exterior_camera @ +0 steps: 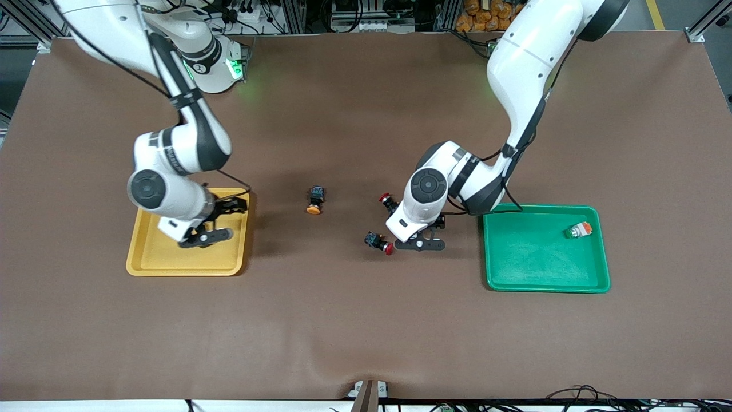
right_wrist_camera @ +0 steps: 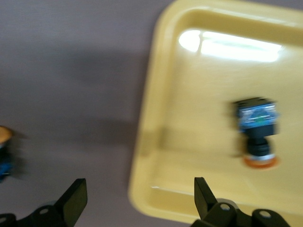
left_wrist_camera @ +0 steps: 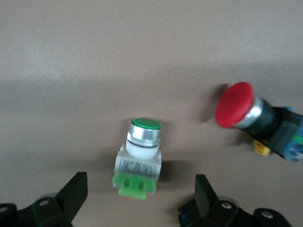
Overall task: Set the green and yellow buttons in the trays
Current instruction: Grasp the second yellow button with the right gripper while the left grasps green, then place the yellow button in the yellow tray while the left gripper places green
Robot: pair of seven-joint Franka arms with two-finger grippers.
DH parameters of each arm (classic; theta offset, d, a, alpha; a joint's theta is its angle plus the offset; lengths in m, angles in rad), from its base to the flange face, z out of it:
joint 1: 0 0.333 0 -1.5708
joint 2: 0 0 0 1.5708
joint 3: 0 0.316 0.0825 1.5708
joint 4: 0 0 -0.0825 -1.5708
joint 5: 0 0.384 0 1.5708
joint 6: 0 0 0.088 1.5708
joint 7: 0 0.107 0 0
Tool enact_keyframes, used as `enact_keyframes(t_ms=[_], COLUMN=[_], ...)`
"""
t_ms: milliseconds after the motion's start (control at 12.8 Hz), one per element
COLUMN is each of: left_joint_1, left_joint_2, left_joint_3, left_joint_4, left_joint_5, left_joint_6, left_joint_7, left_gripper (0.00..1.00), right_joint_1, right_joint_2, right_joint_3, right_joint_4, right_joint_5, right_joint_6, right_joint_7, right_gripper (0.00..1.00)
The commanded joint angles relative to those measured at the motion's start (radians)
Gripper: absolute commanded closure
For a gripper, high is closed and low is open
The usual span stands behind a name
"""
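Hidden from my front view:

- green-capped button, under the left arm's wrist; seen only in the left wrist view.
- yellow-capped button in the yellow tray, covered by the right arm; blurred in the right wrist view.

Cut off:

- red-capped switch, body clipped at the frame edge.
- orange cap, sliver only.

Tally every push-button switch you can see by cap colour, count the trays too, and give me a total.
Yellow-orange caps: 2, one on the table, one in the yellow tray
Green caps: 2, one in the green tray, one below the left gripper
Red caps: 2
Trays: 2, yellow tray and green tray
Total: 8
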Motion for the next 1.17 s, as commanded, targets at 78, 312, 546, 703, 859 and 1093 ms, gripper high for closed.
enact_keyframes(t_ms=[78, 312, 546, 703, 859, 1093], left_joint_1=[-0.001, 0.006, 0.012, 0.013, 0.022, 0.091], left_joint_2=[0.020, 0.018, 0.005, -0.018, -0.087, -0.213], left_joint_3=[0.004, 0.005, 0.007, 0.010, 0.013, 0.011], left_joint_4=[0.016, 0.019, 0.024, 0.028, 0.028, 0.031], left_joint_5=[-0.003, -0.003, -0.003, -0.012, -0.015, -0.018], left_joint_6=[0.005, 0.007, 0.005, 0.001, -0.016, -0.088], left_joint_7=[-0.002, 0.001, -0.002, -0.010, -0.083, -0.138], left_gripper=[0.40, 1.00, 1.00, 1.00, 1.00, 1.00], right_joint_1=[0.096, 0.197, 0.279, 0.315, 0.329, 0.374], right_joint_2=[-0.007, 0.008, 0.048, 0.073, 0.100, 0.142], right_joint_3=[-0.006, -0.007, -0.007, -0.007, -0.007, -0.007], right_joint_4=[-0.009, -0.016, -0.020, -0.034, -0.042, -0.054], right_joint_5=[0.085, 0.105, 0.105, 0.105, 0.105, 0.105], right_joint_6=[0.016, 0.094, 0.181, 0.239, 0.284, 0.359], right_joint_7=[0.135, 0.295, 0.415, 0.456, 0.463, 0.513], right_gripper=[0.00, 0.00, 0.00, 0.00, 0.00, 0.00])
